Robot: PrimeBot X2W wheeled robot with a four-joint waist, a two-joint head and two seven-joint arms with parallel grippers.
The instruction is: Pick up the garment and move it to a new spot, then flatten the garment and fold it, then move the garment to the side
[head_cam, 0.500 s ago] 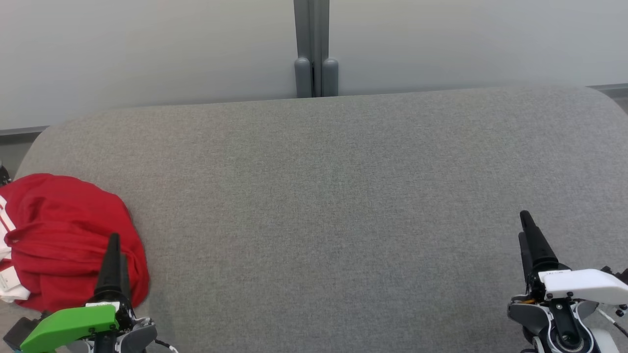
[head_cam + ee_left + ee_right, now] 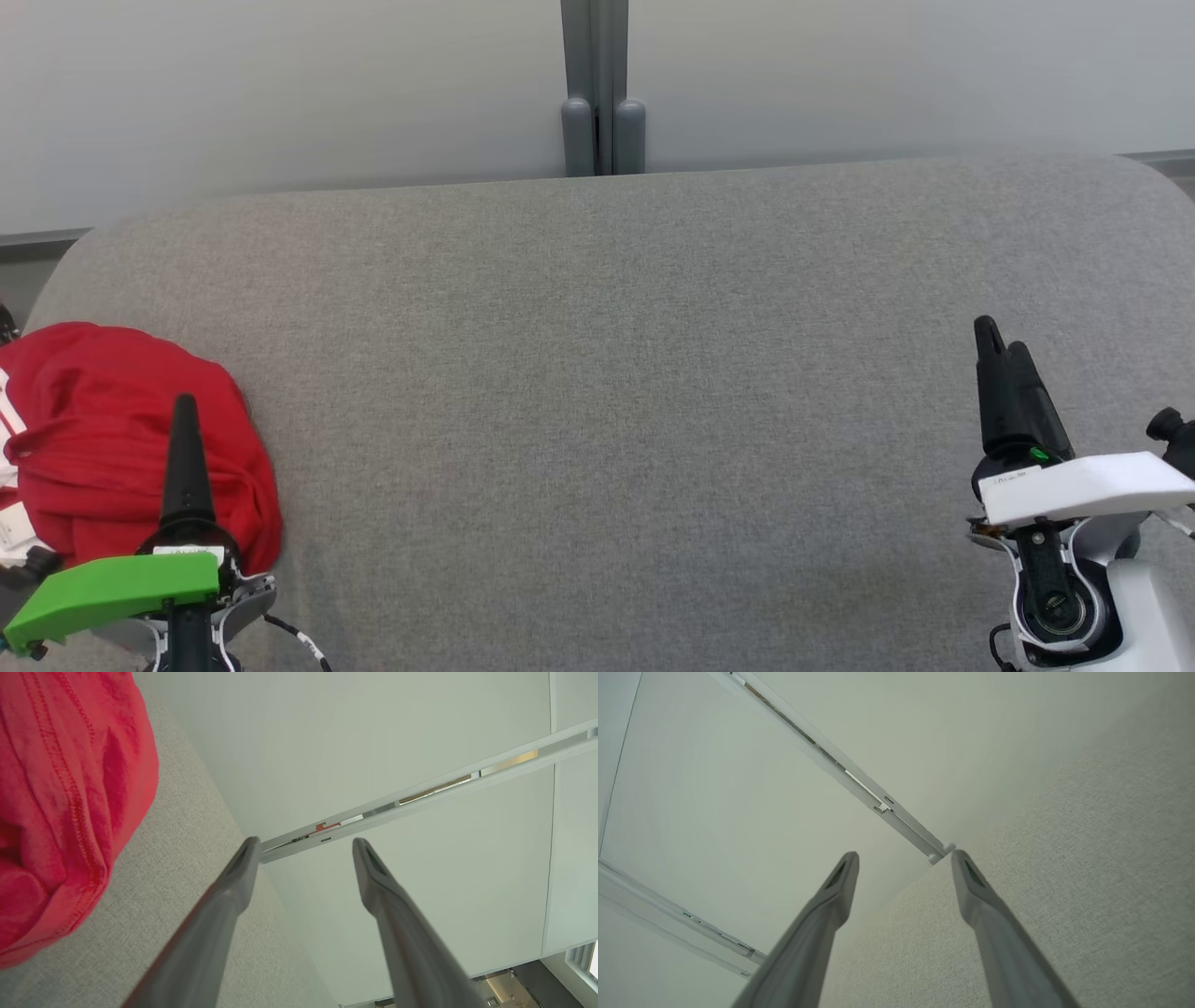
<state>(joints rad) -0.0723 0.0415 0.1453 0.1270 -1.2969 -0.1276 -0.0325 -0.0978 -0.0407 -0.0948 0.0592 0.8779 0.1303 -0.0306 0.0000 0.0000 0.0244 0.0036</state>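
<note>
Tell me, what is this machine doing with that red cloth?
A two-armed robot faces a crumpled red garment bunched at the left end of a wide grey fabric-covered surface. Its left fingers hang spread open by the heap's edge, holding nothing. Its right fingers are open too, over bare fabric at the right. Nothing has been picked up yet.

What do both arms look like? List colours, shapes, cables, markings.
Left gripper: two long, dark, tapering fingers, a green cover with a small white label, a grey wrist and a thin black-and-white cable. Right gripper: the same fingers, a white cover with a small label, a green dot, a white forearm with a round black joint.
</note>
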